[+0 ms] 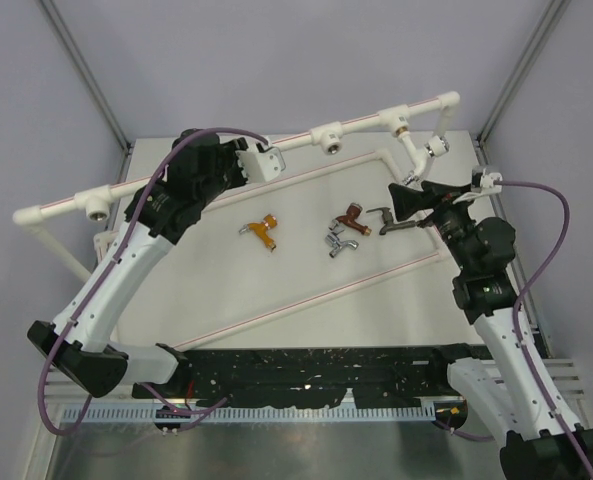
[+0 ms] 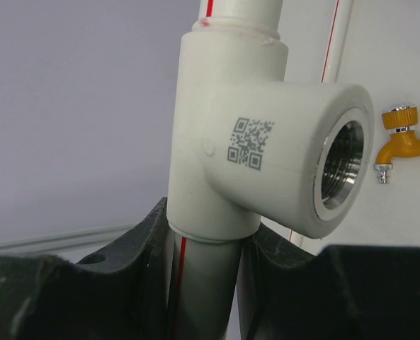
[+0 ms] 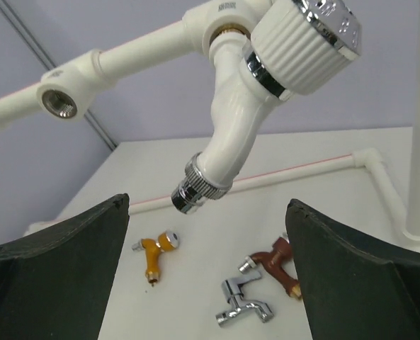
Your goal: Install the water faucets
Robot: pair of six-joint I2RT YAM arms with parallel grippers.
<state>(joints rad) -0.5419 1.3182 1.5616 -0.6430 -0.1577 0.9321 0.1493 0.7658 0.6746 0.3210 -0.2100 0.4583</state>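
Observation:
The white faucet (image 1: pixel 417 150) is screwed into the right tee of the white pipe frame (image 1: pixel 176 178) and shows large in the right wrist view (image 3: pixel 266 92). My right gripper (image 1: pixel 423 191) is open and empty just below its spout (image 3: pixel 208 205). The orange-gold faucet (image 1: pixel 265 231), the copper-brown faucet (image 1: pixel 351 214), the chrome faucet (image 1: pixel 340 241) and the dark bronze-grey faucet (image 1: pixel 389 221) lie loose on the table. My left gripper (image 1: pixel 260 160) is shut on the pipe (image 2: pixel 206 241) just below an empty tee socket (image 2: pixel 341 170).
Two more empty tee sockets sit on the upper pipe, one in the middle (image 1: pixel 327 136) and one at the left (image 1: pixel 96 207). Lower frame pipes (image 1: pixel 316 300) run diagonally across the table. The orange-gold faucet also shows in the left wrist view (image 2: pixel 401 142).

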